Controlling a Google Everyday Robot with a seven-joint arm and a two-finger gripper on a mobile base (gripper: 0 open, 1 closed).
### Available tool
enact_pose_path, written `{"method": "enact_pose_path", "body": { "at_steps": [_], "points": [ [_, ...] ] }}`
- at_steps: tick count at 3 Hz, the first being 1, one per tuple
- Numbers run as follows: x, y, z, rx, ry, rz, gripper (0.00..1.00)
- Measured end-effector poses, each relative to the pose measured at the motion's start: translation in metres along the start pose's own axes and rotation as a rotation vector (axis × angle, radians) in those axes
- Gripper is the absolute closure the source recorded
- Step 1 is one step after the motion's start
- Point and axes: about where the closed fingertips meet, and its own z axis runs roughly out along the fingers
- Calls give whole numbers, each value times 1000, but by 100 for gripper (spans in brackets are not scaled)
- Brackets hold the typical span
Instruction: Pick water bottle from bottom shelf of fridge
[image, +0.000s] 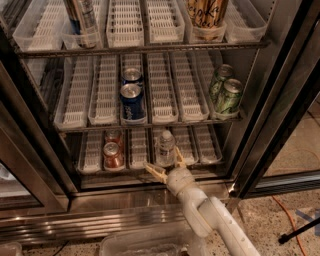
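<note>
The water bottle (165, 147) stands upright with its white cap up at the front of a lane tray on the bottom shelf (95, 159) of the fridge (30, 165). My gripper (168, 166) is open just in front of and slightly below the bottle. Its tan fingers spread to either side of the bottle's base without closing on it. The white arm reaches up to it from the lower right.
Two red soda cans (113, 154) sit two lanes left of the bottle. Blue cans (132, 101) and green cans (227, 96) stand on the middle rack. The open glass door frame (280, 115) stands at right. A clear bin (145, 242) lies on the floor below.
</note>
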Motion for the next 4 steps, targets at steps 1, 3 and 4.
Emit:
{"method": "enact_pose_path", "body": {
  "at_steps": [1, 3, 4],
  "points": [
    [0, -4, 12, 18, -16, 8, 27],
    [-1, -5, 13, 19, -17, 10, 70],
    [-1, -5, 13, 19, -17, 10, 92]
  ]
}}
